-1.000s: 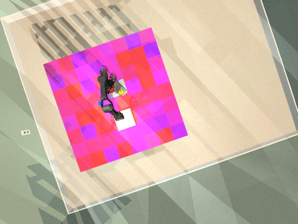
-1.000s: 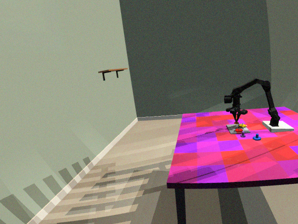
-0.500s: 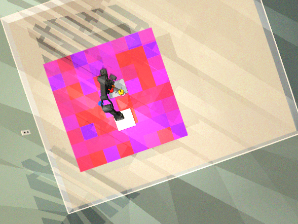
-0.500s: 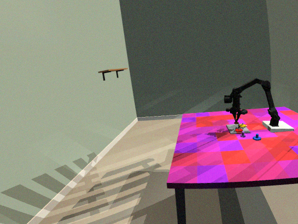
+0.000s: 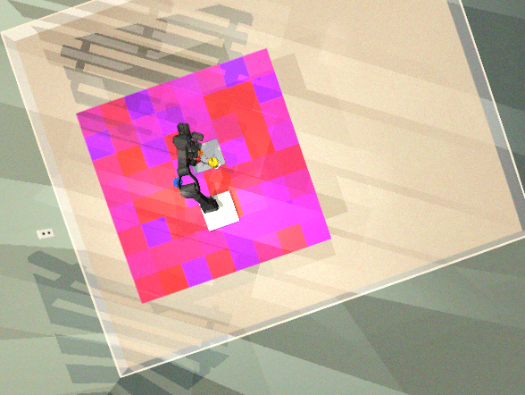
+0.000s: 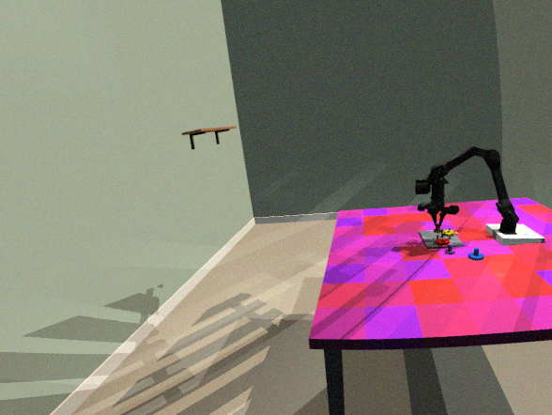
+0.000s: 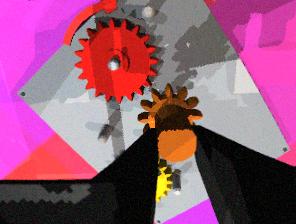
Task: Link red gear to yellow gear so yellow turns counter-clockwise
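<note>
My gripper (image 6: 437, 227) (image 7: 174, 134) is shut on the knob of the orange gear (image 5: 200, 153) (image 6: 437, 230) (image 7: 159, 109). The gear is over the grey board (image 5: 213, 145) (image 6: 427, 240) (image 7: 55, 99), between the red and yellow gears in the wrist view; whether it touches a peg is hidden. The red gear (image 5: 197, 159) (image 6: 442, 242) (image 7: 95, 65) sits on its peg. The yellow gear (image 5: 213, 163) (image 6: 449, 232) (image 7: 162, 186) is partly hidden by a finger. Empty pegs show at the top (image 7: 148, 11), left (image 7: 105, 133) and bottom (image 7: 177, 186) of the wrist view.
A loose blue gear (image 5: 175, 182) (image 6: 476, 255) and a small grey-purple gear (image 6: 450, 252) stand on the table beside the board, on the red gear's side. The arm's white base (image 5: 225, 216) (image 6: 521, 237) is on the table. The red arrow (image 7: 78, 24) curves beside the red gear.
</note>
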`<state>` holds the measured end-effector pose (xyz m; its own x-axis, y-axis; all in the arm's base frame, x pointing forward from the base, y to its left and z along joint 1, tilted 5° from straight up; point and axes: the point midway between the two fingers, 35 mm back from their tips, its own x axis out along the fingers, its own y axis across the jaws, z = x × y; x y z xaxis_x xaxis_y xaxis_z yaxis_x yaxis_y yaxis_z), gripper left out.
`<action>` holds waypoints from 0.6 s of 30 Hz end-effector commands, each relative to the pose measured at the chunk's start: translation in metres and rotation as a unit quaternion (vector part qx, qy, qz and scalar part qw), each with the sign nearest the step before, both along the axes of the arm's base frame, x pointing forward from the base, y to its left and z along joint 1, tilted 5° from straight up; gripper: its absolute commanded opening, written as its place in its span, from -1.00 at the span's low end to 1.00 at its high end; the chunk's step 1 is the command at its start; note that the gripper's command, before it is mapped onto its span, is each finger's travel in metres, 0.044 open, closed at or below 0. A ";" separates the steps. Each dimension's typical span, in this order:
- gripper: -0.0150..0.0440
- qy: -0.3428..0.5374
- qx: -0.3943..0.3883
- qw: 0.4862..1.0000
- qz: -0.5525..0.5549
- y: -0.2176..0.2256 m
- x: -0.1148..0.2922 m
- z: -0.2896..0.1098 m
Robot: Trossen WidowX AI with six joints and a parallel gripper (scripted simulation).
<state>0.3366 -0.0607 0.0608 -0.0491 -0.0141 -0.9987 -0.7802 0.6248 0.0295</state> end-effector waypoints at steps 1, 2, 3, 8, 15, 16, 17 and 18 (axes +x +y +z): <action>-0.49 0.001 -0.001 1.000 0.015 -0.001 0.000 -0.006; -0.49 0.001 -0.001 1.000 0.014 -0.001 0.000 -0.007; -0.49 0.000 -0.001 1.000 0.011 -0.001 0.000 -0.009; -0.49 0.000 -0.002 1.000 -0.020 -0.001 0.000 -0.014; -0.49 -0.001 -0.007 0.994 -0.110 -0.001 -0.001 -0.025; -0.49 -0.002 -0.008 0.992 -0.124 -0.001 -0.001 -0.027; -0.49 -0.002 -0.008 0.991 -0.137 -0.001 -0.001 -0.028; -0.49 -0.002 -0.009 0.989 -0.149 -0.001 -0.001 -0.030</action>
